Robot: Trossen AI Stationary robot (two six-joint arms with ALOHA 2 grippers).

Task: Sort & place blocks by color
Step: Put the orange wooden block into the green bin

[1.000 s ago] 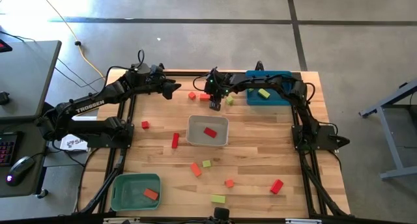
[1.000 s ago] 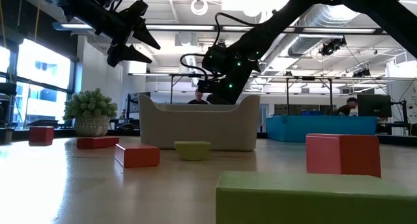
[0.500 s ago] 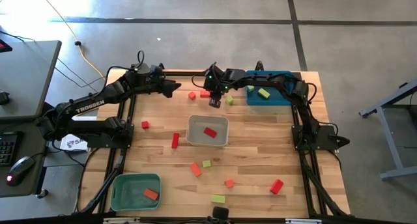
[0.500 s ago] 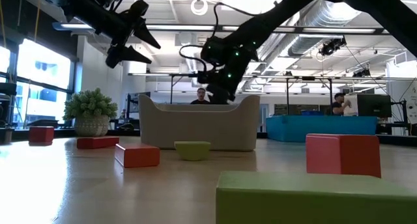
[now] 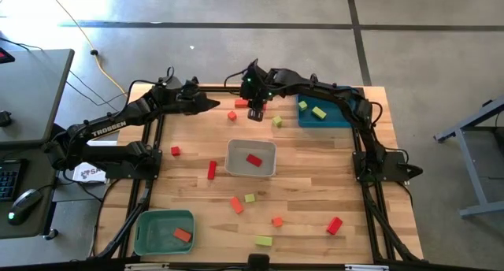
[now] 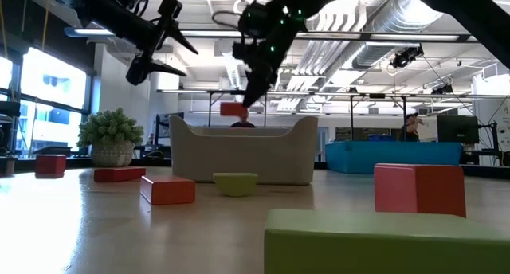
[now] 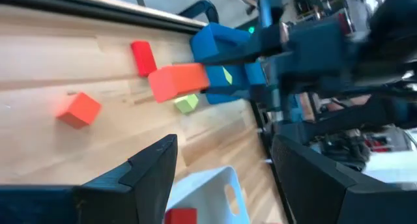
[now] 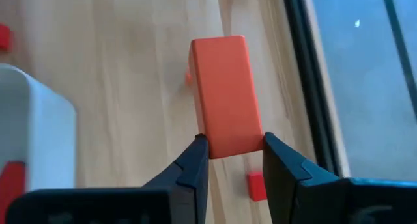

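Blocks: small red, orange-red and yellow-green pieces lie scattered over the wooden table [image 5: 315, 184], with several already inside trays.
Held block: an orange-red bar [image 8: 225, 96] is pinched at one end between the right gripper [image 8: 233, 160] fingers and is lifted clear of the table, above the far edge near the middle; the low view shows it [image 6: 233, 109] in the air above the white tray.
Right gripper: pressed onto the bar, the arm reaching across from the right side of the table.
Left gripper [image 5: 206, 104]: hangs over the far left part of the table, fingers spread apart and holding nothing.
White tray [image 5: 233, 168]: mid-table, with one red block [image 5: 253, 160] inside.
Blue tray [image 5: 307, 120]: far right corner, holding two yellow-green blocks [image 5: 318, 112].
Green tray [image 5: 147, 236]: near left corner, holding one orange-red block [image 5: 183, 235].
Loose blocks, far side: a red cube [image 5: 232, 115] and a yellow-green cube [image 5: 277, 121] on the table close to the held bar.
Loose blocks, near side: a red bar [image 5: 212, 169], a red block [image 5: 335, 225], a yellow-green bar [image 5: 263, 240] and a few others.
Background: a person appears to sit behind the white tray in the low view, mostly hidden.
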